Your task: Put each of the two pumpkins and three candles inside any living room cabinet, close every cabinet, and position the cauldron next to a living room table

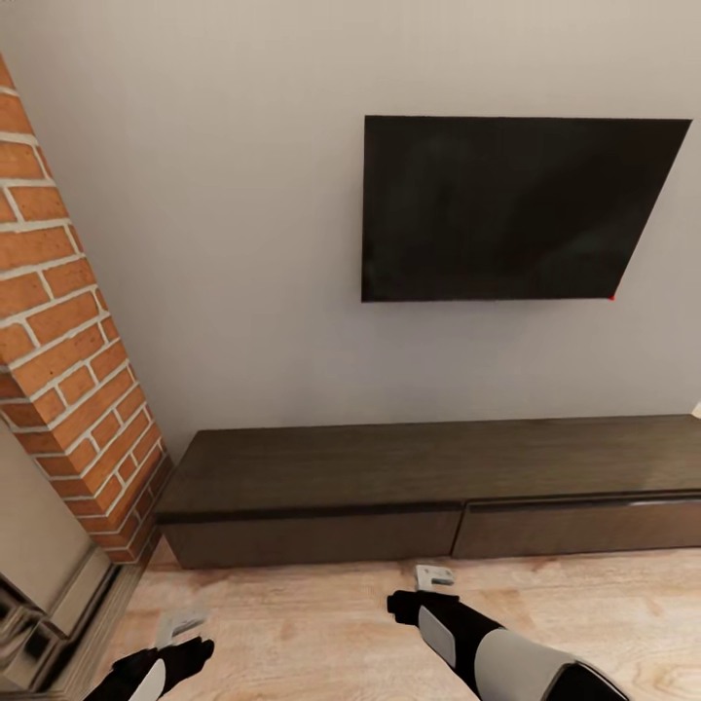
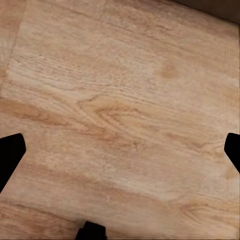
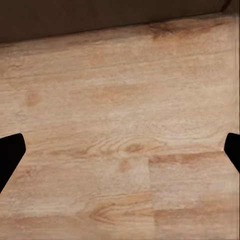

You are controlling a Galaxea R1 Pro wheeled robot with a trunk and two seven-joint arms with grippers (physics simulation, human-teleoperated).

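Note:
The cabinet [image 1: 409, 467] is a long low dark-brown unit against the grey wall. Its two wide drawer fronts [image 1: 312, 535] look shut, and a thin pale line runs along the right one's top edge. My left gripper [image 1: 180, 623] hangs low over the wooden floor in front of the cabinet's left end. It is open with nothing between its dark fingertips [image 2: 10, 150]. My right gripper [image 1: 433, 576] sits just before the seam between the drawers, also open and empty, with fingertips [image 3: 10, 150] spread wide. The pumpkins, candles, cauldron and table are out of view.
A black TV [image 1: 516, 209] hangs on the wall above the cabinet. A red brick fireplace column [image 1: 68, 331] stands at the left, next to the cabinet's end. A small pale thing [image 1: 695, 410] is cut off at the right edge. Light wood floor [image 1: 321, 623] lies in front.

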